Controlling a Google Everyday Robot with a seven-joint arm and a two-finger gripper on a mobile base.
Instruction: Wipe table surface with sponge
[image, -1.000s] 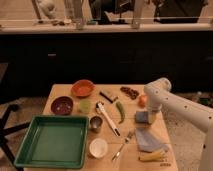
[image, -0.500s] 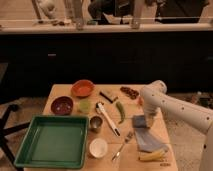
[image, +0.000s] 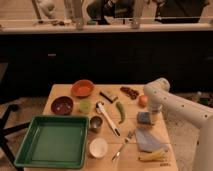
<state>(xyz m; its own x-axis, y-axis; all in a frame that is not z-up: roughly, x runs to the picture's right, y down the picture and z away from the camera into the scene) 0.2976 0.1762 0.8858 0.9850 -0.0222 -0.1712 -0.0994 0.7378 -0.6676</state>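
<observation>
Your white arm bends down from the right, its claw (image: 151, 116) closed and pressing on the blue sponge (image: 144, 118) at the tabletop's (image: 131, 107) right side, just above the blue-grey cloth (image: 149, 140).

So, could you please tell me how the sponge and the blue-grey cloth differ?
The sponge is a small, thick blue block; the blue-grey cloth is larger, flat and paler. The sponge sits right under the gripper, whose fingers are shut, at the table surface's right side; the cloth lies free, nearer the front edge beside the banana. Both are bluish and rest on the right part of the table.
</observation>
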